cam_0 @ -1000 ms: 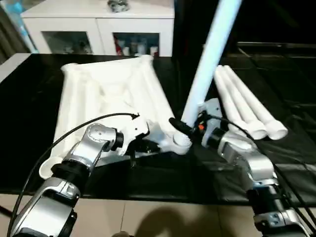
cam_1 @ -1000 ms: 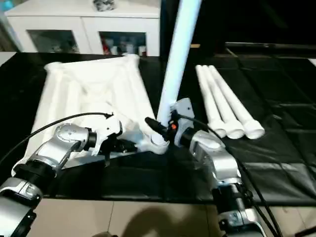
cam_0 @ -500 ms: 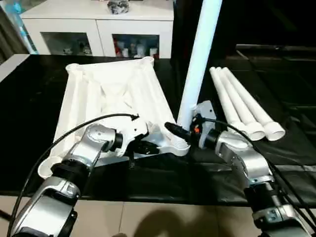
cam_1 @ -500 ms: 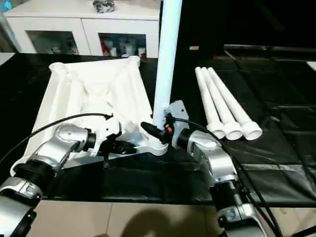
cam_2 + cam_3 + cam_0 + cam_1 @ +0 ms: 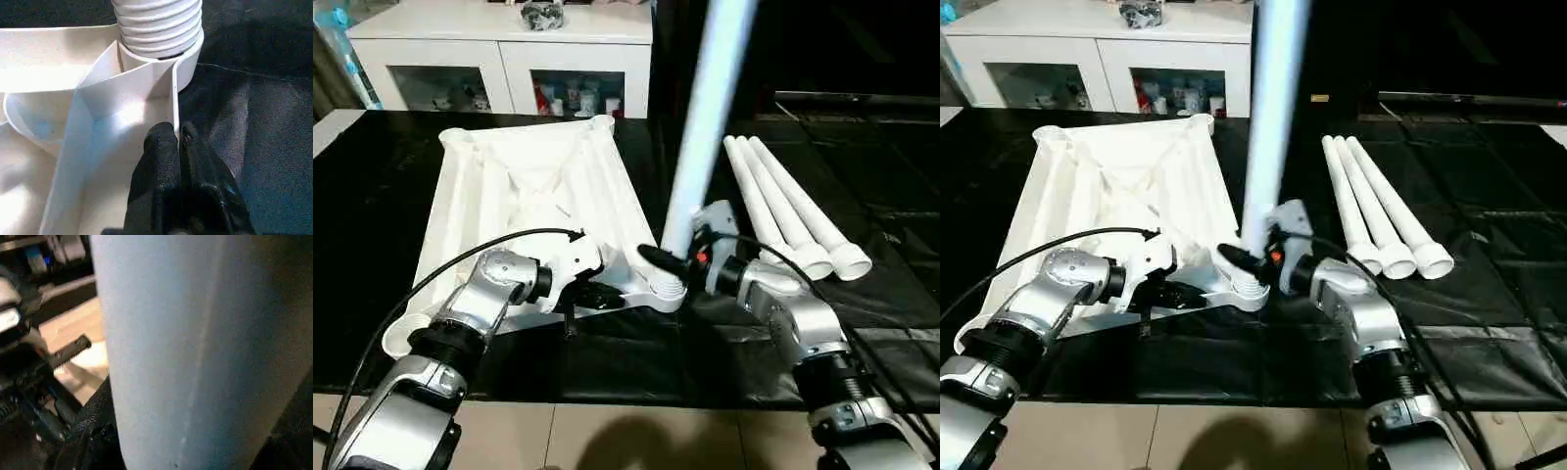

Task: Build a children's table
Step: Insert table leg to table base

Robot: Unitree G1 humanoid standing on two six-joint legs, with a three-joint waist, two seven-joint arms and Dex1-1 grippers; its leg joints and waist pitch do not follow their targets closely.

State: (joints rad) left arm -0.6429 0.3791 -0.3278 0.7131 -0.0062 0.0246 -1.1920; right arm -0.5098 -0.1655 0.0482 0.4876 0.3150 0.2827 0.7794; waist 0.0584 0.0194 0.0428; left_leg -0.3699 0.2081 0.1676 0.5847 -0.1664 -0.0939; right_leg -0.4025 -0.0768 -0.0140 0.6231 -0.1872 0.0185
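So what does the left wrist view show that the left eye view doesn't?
Left wrist view alone: a close-up of the ribbed threads on the leg's end entering the corner socket, and the left gripper with jaws shut on a thin rib of the table top.

Left eye view alone: three spare legs lying side by side, the cabinet, and the right gripper holding the upright leg.

Both: leg, socket, black mat.

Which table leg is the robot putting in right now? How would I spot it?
Find the big white tabletop lying upside down on the black surface. At its near corner socket, one leg stands upright, held by the right gripper. The other three legs lie flat, side by side, off to the right.
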